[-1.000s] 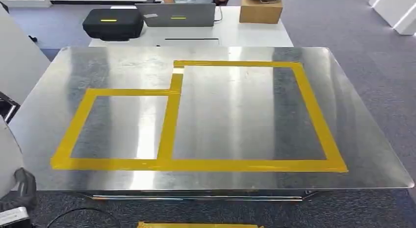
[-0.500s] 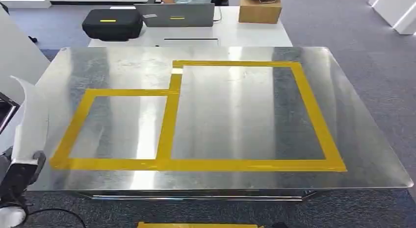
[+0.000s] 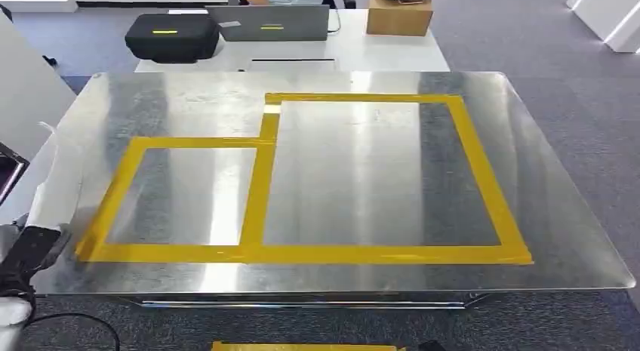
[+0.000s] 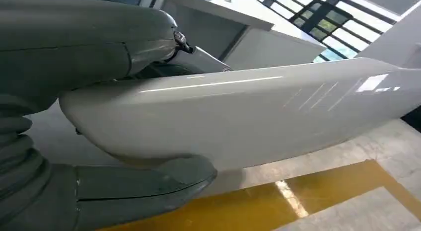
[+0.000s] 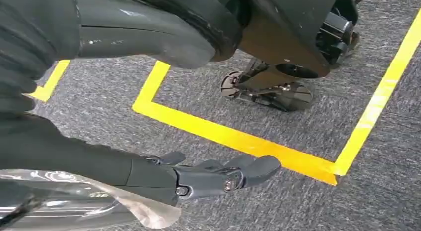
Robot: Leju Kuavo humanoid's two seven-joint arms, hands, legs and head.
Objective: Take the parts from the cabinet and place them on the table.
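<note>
The white part [image 4: 258, 112], a long glossy curved panel, is grasped by the left hand [image 4: 124, 116], thumb beneath it and fingers over its top edge. From the head view the part [image 3: 56, 181] rises from that hand [image 3: 30, 249] at the left edge of the steel bench [image 3: 340, 283], just beside the smaller yellow-taped box [image 3: 181, 196]. The right hand [image 5: 218, 177] hangs above the grey carpet [image 5: 278, 201] and its yellow tape [image 5: 233, 136], fingers loosely extended, holding nothing.
</note>
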